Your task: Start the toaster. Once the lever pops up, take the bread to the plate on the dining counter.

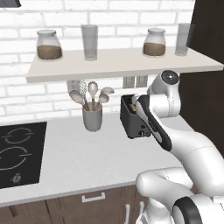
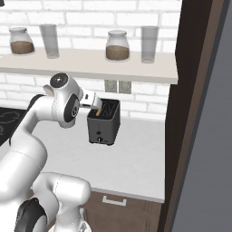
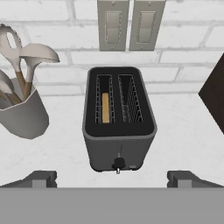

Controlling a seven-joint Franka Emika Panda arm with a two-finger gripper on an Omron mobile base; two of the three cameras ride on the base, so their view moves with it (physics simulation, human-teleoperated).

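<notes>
Toaster (image 3: 119, 118) stands on the grey counter (image 3: 183, 131), against the white brick wall (image 3: 52, 39), under two wall switches (image 3: 130, 24). Bread (image 3: 105, 107) sits in its left slot; knob low on the front. No readable labels. Utensil cup (image 3: 24, 116) left of toaster. Shelf (image 1: 122, 61) with jars above. Claw (image 3: 118, 178) released, jaws wide, hovering before the toaster front.

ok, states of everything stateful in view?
toaster: upright on the worktop, lever low on its front
bread: sunk in the left slot; right slot empty
gripper: open, short of the toaster, holding nothing
jars: lidded, part full
glasses: upright, empty
</notes>
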